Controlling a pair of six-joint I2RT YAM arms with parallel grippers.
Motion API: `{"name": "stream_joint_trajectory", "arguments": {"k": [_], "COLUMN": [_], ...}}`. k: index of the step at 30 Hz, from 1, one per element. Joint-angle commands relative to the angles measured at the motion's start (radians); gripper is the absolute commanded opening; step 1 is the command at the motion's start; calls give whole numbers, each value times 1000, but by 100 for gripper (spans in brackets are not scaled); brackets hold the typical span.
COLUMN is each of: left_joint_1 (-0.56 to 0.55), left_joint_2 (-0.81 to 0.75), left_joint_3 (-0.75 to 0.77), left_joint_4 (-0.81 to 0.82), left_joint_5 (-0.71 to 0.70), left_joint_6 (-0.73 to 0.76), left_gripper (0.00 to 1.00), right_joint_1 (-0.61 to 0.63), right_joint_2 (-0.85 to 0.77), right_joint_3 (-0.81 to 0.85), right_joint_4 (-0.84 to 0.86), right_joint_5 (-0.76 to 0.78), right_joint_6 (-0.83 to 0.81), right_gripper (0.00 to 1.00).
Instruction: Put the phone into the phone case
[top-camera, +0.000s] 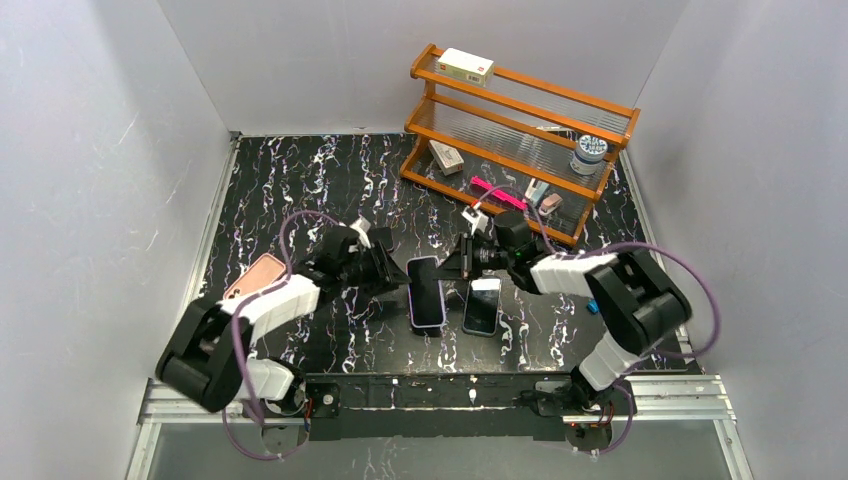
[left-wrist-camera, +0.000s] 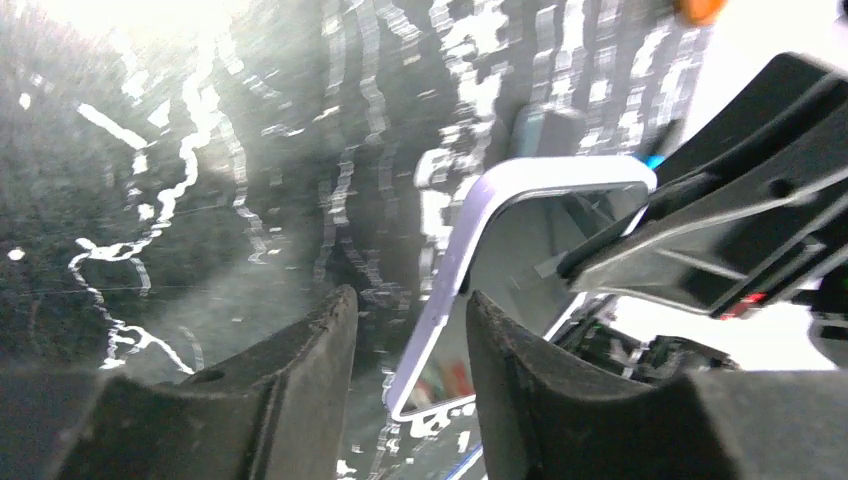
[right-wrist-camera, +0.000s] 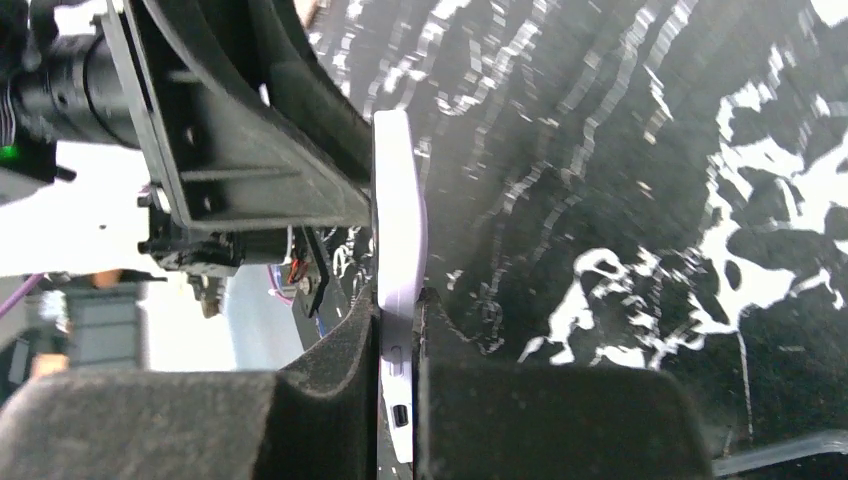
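A lavender phone case (top-camera: 427, 295) with a dark glossy face is held up above the table's middle, between both grippers. My right gripper (top-camera: 450, 268) is shut on its right edge; in the right wrist view (right-wrist-camera: 398, 300) both fingers press the lavender rim (right-wrist-camera: 398, 200). My left gripper (top-camera: 395, 272) is open. In the left wrist view (left-wrist-camera: 410, 300) its fingers straddle the case's left rim (left-wrist-camera: 440, 300) with a gap on the outer side. A second phone (top-camera: 482, 306) with a dark screen lies flat just right of the case.
A pink phone or case (top-camera: 255, 275) lies at the left beside the left arm. An orange wooden shelf (top-camera: 520, 130) with small boxes and a jar stands at the back right. A small blue item (top-camera: 592, 306) lies by the right arm.
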Motion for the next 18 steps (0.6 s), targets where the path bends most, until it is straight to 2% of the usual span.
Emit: {"name": "stream_joint_trajectory", "arguments": {"k": [1,6,12,18], "left_joint_1": [33,40,40,40], "left_joint_2": [-185,-231,-273,-234], "left_joint_3": [116,216,218,208], "left_joint_4": [-133,-251,-146,-134], "left_joint_5": [65,189,431,549], "left_joint_6": [105,282,329,374], "left_gripper": [46,53,57,57], "right_joint_1": [-2,0,7,40], "right_joint_2": [-135,-239,-340,-364], "right_joint_3": [-42,-132,-152,-136], "right_joint_4": [16,62,100,139], "right_joint_5": [-62,-124,-218,-279], "right_joint_6": [-162,-195,-247,-258], "right_gripper": [1,1,1,1]}}
